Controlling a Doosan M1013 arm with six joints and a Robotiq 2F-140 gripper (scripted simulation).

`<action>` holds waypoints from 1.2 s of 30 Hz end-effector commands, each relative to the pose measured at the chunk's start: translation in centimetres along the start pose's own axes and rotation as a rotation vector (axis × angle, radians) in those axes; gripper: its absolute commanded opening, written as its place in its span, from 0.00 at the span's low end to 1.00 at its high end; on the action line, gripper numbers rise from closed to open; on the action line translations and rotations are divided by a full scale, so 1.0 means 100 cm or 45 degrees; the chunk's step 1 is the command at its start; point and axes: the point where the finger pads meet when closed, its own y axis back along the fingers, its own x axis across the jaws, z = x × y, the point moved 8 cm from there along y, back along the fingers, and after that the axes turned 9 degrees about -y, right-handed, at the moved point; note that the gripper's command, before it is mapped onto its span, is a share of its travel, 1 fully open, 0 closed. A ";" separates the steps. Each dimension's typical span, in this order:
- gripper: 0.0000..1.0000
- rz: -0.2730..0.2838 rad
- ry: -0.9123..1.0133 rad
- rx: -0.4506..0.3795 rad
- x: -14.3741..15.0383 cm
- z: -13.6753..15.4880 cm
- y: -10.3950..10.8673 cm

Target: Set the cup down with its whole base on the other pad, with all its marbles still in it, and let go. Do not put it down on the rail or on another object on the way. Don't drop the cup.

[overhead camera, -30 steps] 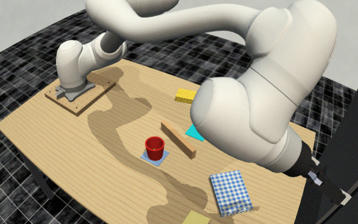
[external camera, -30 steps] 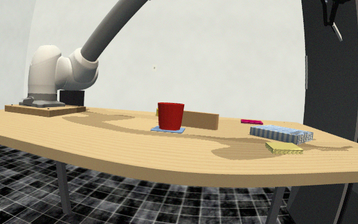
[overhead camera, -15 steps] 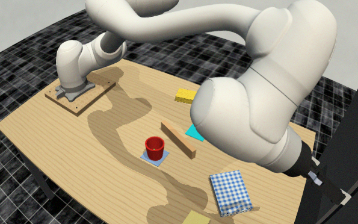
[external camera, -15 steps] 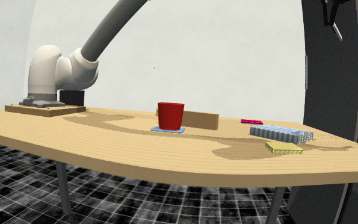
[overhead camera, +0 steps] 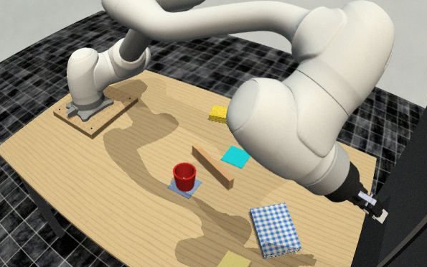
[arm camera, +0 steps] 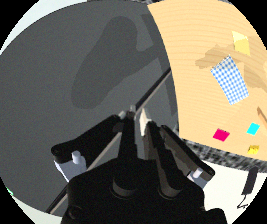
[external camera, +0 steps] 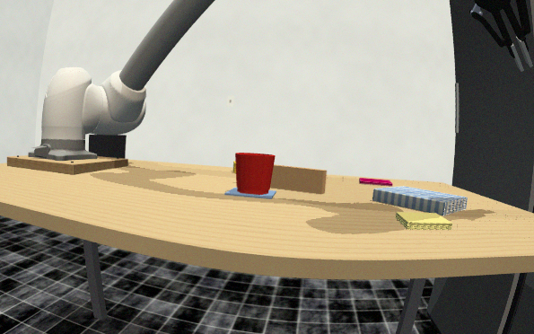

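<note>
The red cup (overhead camera: pixel 184 176) stands upright on a blue-grey pad (overhead camera: pixel 184 187) near the table's middle, and it also shows in the exterior view (external camera: pixel 254 172). A small green marble (overhead camera: pixel 184 177) shows inside it. The cyan pad (overhead camera: pixel 235 156) lies on the far side of the wooden rail (overhead camera: pixel 212 171), which lies between the two pads. My gripper (overhead camera: pixel 372 208) is shut and empty. It hangs high off the table's right end, close to a dark cabinet, far from the cup. In the wrist view its fingers point at the cabinet face.
A tall dark cabinet (external camera: pixel 500 135) stands at the right. A blue checkered box (overhead camera: pixel 275 230), a pale yellow pad (overhead camera: pixel 234 260), a yellow sponge (overhead camera: pixel 218 113) and a magenta pad (external camera: pixel 375 181) lie on the table. The arm's base (overhead camera: pixel 84 104) is at the far left.
</note>
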 end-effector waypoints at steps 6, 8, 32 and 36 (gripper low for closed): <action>0.00 0.067 0.411 0.090 0.046 -0.013 0.006; 0.00 0.095 0.524 0.113 0.059 -0.017 0.008; 0.00 0.599 1.903 0.179 0.226 -0.073 0.056; 0.00 0.666 2.047 0.158 0.244 -0.080 0.063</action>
